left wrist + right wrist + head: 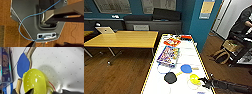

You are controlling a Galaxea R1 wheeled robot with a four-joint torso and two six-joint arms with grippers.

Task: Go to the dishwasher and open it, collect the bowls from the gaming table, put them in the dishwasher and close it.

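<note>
The gaming table (159,82) is a long white top with a yellow edge, running away from me. On its near end sit a blue paddle (186,68), a black paddle (170,77) and a yellow-green bowl (194,78). My right gripper (203,81) reaches in from the right at table height, up against the yellow-green bowl's rim. Its wrist view shows that bowl (35,80) large, with the blue paddle (23,67) beyond, and the gripper (46,91) open with the rim between its dark fingertips. My left gripper (48,45) hangs low over the wood floor. The dishwasher is out of view.
A colourful game box (168,55) lies mid-table, with red items (172,42) farther back. A wooden table (121,38) with a laptop (106,30) stands left. A person (244,21) and bags (221,55) are at the right. My grey base (28,15) trails a blue cable.
</note>
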